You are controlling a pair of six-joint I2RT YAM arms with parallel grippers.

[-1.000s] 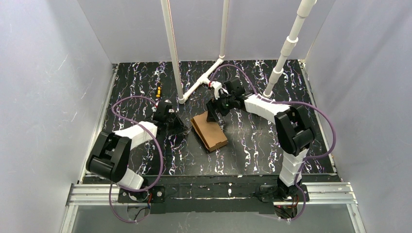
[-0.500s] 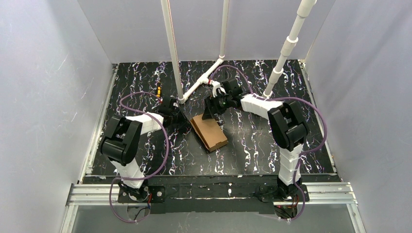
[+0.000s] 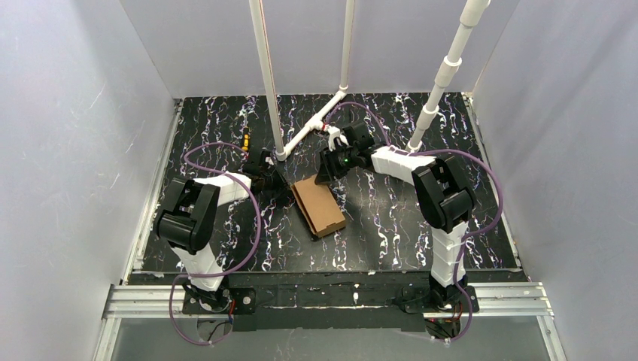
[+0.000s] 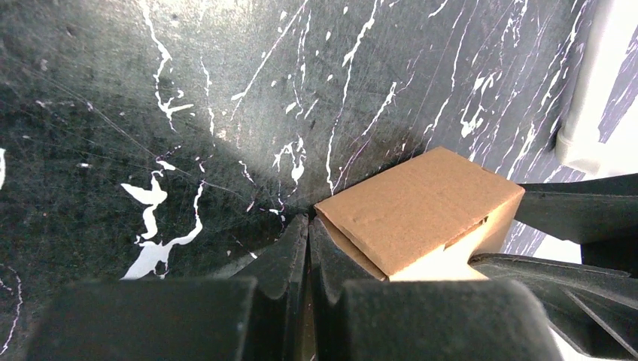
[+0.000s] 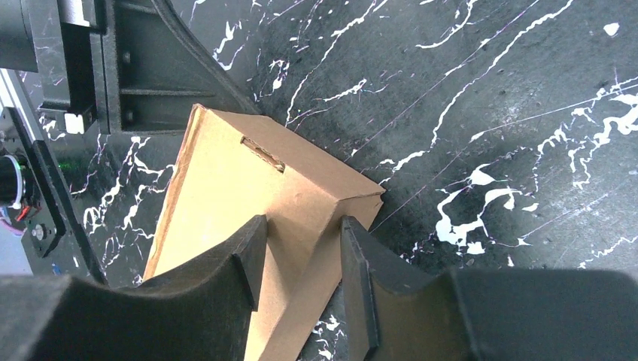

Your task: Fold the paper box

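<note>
Box (image 3: 319, 206) seems nearly folded, we judge, final tucking remaining; our closed left hand (image 4: 308, 222) meets its 10 o'clock corner, right hand (image 5: 301, 229) straddles 12 o'clock, grip unclear.

no legible text, no labels or brands, no numbers or signs

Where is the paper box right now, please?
In the top view, the paper box lies near the middle of the table, between the left gripper on its left and the right gripper at its far end.
</note>
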